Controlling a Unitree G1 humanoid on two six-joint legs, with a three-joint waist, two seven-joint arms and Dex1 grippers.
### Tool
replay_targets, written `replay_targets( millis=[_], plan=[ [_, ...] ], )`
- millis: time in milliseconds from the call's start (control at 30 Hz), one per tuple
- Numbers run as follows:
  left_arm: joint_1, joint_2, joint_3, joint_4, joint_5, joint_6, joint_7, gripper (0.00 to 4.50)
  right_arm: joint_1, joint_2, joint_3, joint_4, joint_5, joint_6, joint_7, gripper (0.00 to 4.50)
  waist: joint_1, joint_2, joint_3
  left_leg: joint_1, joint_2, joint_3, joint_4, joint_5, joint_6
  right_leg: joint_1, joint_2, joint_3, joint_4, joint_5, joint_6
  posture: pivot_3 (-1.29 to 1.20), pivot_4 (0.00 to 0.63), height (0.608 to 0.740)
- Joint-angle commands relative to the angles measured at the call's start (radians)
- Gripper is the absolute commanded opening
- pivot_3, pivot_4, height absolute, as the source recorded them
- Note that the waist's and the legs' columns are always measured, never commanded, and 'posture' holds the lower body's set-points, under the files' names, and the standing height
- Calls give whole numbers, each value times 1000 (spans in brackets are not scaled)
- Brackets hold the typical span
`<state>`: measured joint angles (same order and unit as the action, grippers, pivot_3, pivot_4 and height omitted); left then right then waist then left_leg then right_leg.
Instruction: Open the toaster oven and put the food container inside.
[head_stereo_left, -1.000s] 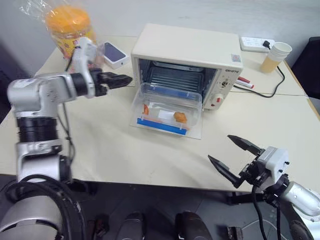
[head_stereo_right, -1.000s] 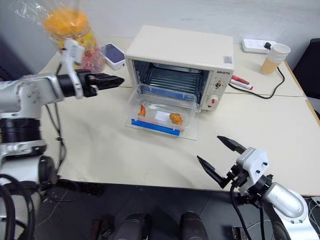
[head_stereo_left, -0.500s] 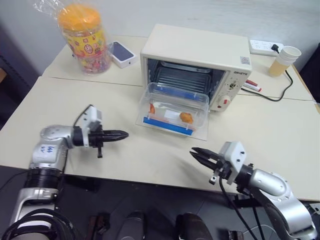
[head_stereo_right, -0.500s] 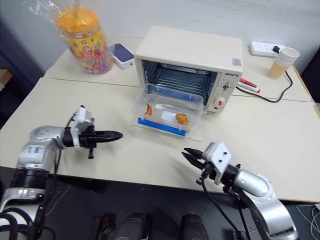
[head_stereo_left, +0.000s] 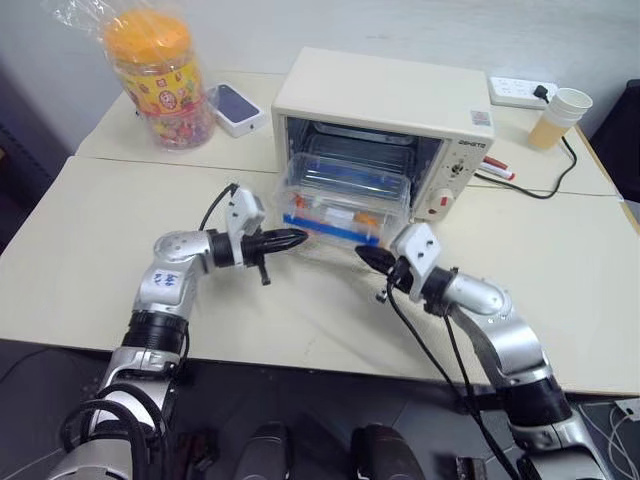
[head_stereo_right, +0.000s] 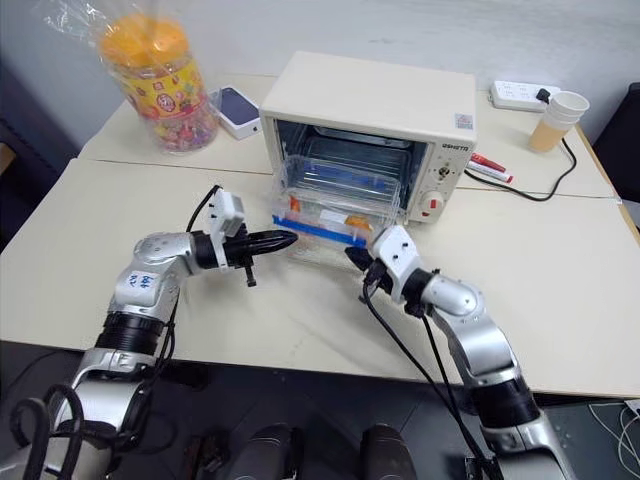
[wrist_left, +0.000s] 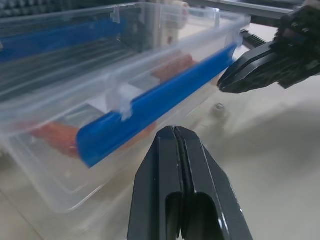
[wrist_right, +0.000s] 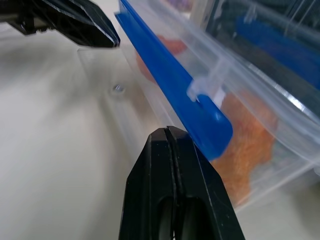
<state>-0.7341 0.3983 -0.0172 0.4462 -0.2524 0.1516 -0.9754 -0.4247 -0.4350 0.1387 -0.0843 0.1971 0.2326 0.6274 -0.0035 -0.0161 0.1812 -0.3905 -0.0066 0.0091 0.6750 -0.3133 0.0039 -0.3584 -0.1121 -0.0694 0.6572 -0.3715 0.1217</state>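
Left gripper (head_stereo_left: 297, 238): its two black fingers are pressed together with no gap, and nothing is between them. The tip points toward the near left corner of the food container and stands just beside it; whether it touches the plastic I cannot tell.

Right gripper (head_stereo_left: 365, 258): fingers also pressed fully together, holding nothing. The tip is just beside the near right corner of the container, next to the end of the blue clip; contact is not clear.

Food container (head_stereo_left: 345, 200): clear flat plastic box with a blue clip along its near side and orange and red food pieces inside. It lies on the lowered glass door, at the mouth of the oven, between the two gripper tips.

Toaster oven (head_stereo_left: 385, 95): cream-white box in the middle of the table (head_stereo_left: 90, 225), door dropped down, wire rack visible inside, red knobs on the right panel.

Candy jar (head_stereo_left: 152, 72): tall, orange lid, at the far left, well apart from the oven.

Small box (head_stereo_left: 234, 106): white with dark top, between the jar and the oven.

Paper cup (head_stereo_left: 557, 116): at the far right, near a power strip (head_stereo_left: 515, 88).
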Motion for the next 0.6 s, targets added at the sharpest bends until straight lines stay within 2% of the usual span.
replay_targets(
  millis=[33, 367, 600],
  plan=[
    [-67, -44, 15, 72, 25, -65, 78, 0, -68, -4, -50, 92, -30, -64, -18, 17, 1, 0, 0, 0, 0, 0, 0, 0, 0, 0, 0, -1, 0, 0, 0, 0, 150, 740],
    [-249, -162, 41, 368, 82, -241, 269, 0, -297, 51, -95, 449, -97, -214, -108, 17, -7, 0, 0, -1, 0, 0, 0, 0, 0, -1, 0, -2, 0, 0, 0, 0, 150, 740],
    [-303, -175, 65, 491, 116, -313, 389, 0, -300, 71, -100, 474, -98, -243, -114, 17, -24, 0, 0, -2, 0, 0, 0, 0, 0, -2, -1, -4, 0, 0, 0, 0, 150, 740]
  ],
)
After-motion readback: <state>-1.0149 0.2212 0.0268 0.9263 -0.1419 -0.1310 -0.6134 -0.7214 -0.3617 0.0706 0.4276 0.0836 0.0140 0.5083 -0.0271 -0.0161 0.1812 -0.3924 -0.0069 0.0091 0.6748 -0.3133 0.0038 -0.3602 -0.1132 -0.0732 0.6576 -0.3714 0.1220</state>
